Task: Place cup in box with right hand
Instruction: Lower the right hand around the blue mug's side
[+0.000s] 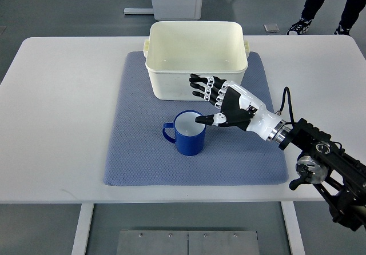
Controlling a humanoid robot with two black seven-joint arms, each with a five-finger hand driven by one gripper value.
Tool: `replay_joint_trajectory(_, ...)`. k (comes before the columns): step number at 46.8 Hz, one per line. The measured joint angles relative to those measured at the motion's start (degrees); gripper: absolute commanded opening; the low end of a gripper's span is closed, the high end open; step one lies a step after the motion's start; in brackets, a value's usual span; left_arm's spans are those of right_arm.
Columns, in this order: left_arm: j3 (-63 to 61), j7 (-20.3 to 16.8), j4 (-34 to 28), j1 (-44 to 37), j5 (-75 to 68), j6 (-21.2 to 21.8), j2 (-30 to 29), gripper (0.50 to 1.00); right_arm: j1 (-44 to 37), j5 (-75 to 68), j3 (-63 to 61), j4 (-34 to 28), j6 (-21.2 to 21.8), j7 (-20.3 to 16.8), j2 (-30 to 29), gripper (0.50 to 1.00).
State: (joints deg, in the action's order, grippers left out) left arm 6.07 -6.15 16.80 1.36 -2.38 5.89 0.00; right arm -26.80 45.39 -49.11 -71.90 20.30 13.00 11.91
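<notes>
Right hand [220, 102] reaches in from the right edge, fingers spread and holding nothing, thumb tip over the rim of the blue cup [188, 132]. Cup stands upright on the blue mat [137, 152], just below-left of the palm. Cream box [197, 58] sits directly beyond the fingertips.

My right hand [224, 102] reaches in over the blue mat [131, 152], fingers spread and holding nothing, thumb tip at the rim of the blue cup [187, 136]. The cup stands upright just in front of the cream box [197, 58], handle pointing left.
</notes>
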Motion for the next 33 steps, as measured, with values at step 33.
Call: replay_joint_trajectory(33,-0.02,0.0,-0.02,-0.02,0.0,-0.01,0.0,1.0,0.07,1.33,3.46,4.16,-2.41,3.74,-0.49,0.993)
